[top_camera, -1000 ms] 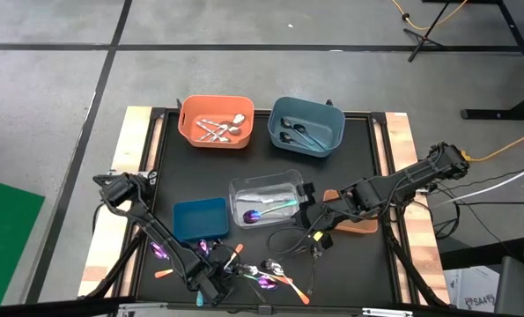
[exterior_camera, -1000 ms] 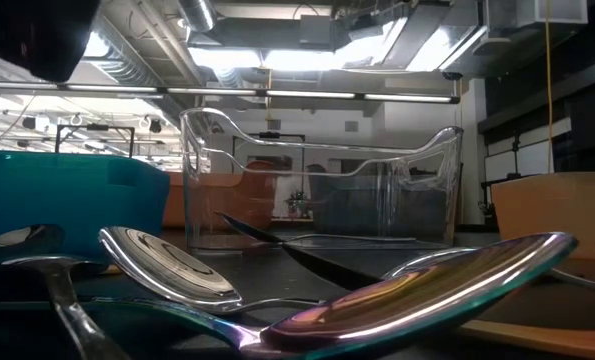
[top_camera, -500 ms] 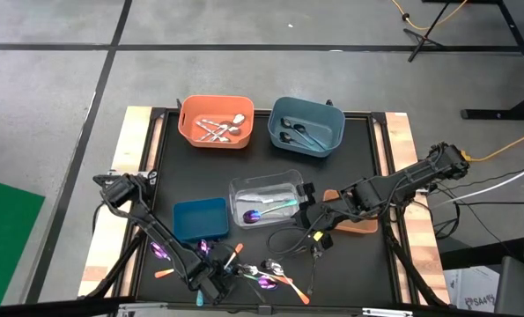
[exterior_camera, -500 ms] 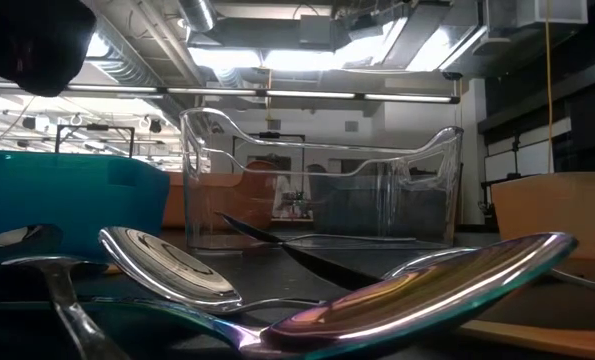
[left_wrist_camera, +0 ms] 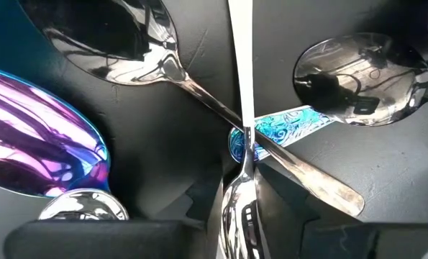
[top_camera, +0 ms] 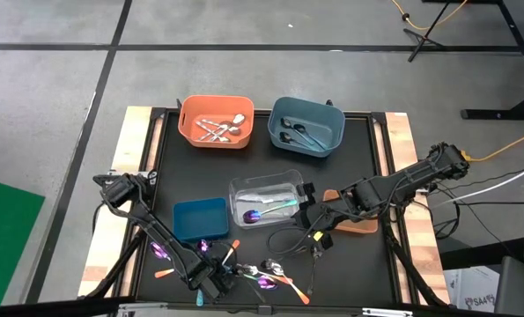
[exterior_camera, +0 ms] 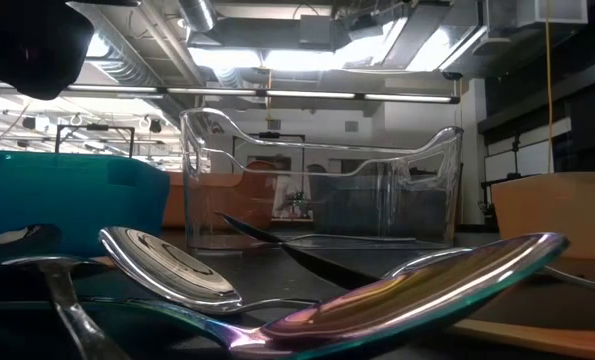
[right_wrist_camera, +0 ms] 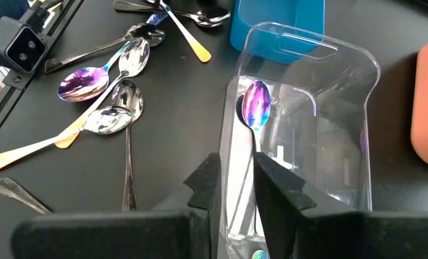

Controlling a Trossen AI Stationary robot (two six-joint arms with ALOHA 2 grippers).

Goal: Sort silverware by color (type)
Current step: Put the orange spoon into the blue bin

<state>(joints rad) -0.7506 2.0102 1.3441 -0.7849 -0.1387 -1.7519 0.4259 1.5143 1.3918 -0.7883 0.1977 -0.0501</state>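
High view, left claw (top_camera: 216, 275) narrowed since before, partly open over silverware pile (top_camera: 266, 273), a silver spoon between its fingers.

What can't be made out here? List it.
- Left end effector: high view, too small to tell whether it grips anything; left wrist view crops its fingers.
- Blue bin: low view, wall hides contents.
- Dark cutlery in teal bin: high view, too small to tell spoons from forks.
- Brown bin: high view, right arm covers it.
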